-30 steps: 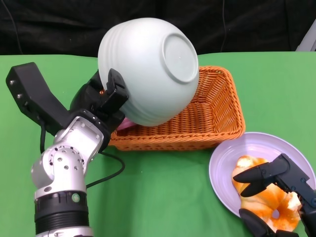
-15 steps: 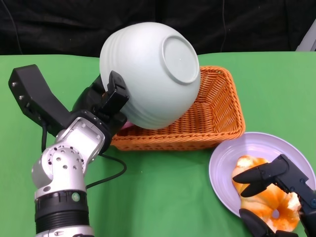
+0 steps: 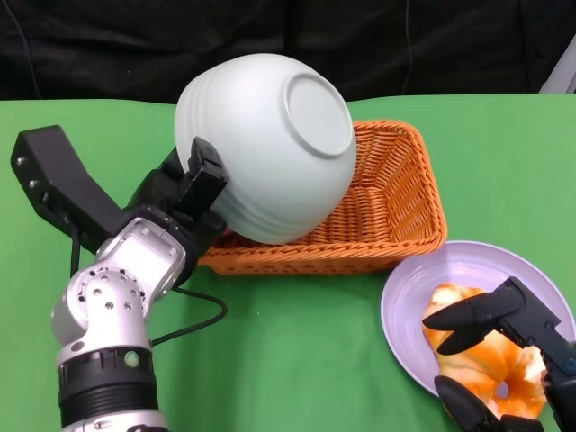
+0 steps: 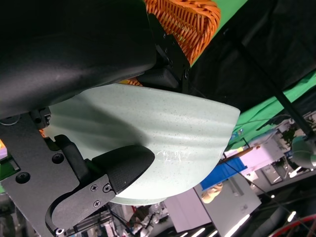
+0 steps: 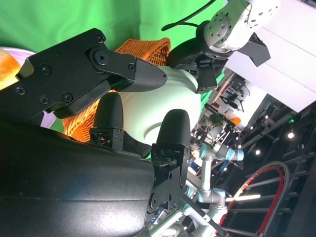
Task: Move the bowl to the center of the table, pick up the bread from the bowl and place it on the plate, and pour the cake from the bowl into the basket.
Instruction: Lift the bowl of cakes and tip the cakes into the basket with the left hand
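My left hand grips the pale green bowl by its rim and holds it tipped nearly upside down over the left part of the orange wicker basket. The bowl's base faces up and toward me. The left wrist view shows the bowl clamped between the fingers, with the basket behind. The cake is hidden by the bowl. The orange bread lies on the lilac plate at lower right. My right hand hovers over the bread with fingers apart, holding nothing.
The green table stretches in front of the basket. A black cable runs from my left forearm across the cloth. A black backdrop closes the far edge.
The bowl has shifted slightly left and tipped a little further over the basket. The right hand and the bread stay where they were.
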`<state>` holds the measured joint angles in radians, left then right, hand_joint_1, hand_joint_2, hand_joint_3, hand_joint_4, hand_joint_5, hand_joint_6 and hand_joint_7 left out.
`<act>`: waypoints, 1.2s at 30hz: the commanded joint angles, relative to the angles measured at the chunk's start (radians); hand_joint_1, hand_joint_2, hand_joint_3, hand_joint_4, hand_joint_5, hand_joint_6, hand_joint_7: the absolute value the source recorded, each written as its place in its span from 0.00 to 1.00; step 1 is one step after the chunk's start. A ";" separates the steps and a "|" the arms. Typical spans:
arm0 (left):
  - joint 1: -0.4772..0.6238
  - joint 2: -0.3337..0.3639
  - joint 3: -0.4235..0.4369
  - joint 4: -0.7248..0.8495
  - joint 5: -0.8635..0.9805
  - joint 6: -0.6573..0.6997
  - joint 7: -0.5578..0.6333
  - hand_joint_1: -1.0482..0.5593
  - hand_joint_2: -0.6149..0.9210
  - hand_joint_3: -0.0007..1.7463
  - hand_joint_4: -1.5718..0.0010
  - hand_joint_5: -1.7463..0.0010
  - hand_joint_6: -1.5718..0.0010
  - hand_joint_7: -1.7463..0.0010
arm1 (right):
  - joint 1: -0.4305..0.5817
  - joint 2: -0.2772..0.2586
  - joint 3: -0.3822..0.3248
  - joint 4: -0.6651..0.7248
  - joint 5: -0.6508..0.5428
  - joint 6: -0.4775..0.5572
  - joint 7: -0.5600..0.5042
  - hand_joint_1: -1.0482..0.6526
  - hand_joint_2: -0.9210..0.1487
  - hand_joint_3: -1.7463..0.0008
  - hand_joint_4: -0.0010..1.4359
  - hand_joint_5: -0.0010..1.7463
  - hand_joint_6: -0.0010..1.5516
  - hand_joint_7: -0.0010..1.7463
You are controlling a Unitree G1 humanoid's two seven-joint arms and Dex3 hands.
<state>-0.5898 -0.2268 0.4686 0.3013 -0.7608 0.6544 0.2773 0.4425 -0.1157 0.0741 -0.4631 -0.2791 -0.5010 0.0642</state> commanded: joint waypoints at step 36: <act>0.403 0.354 -0.504 -0.332 0.652 -0.792 -0.558 0.55 0.54 0.99 0.34 0.00 0.44 0.02 | -0.012 -0.010 -0.010 0.022 0.025 -0.010 -0.008 0.42 0.32 0.49 0.28 0.81 0.12 0.76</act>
<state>-0.2031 0.0924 -0.0303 -0.0225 -0.1481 -0.0568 -0.2638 0.4293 -0.1160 0.0719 -0.4439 -0.2651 -0.5018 0.0623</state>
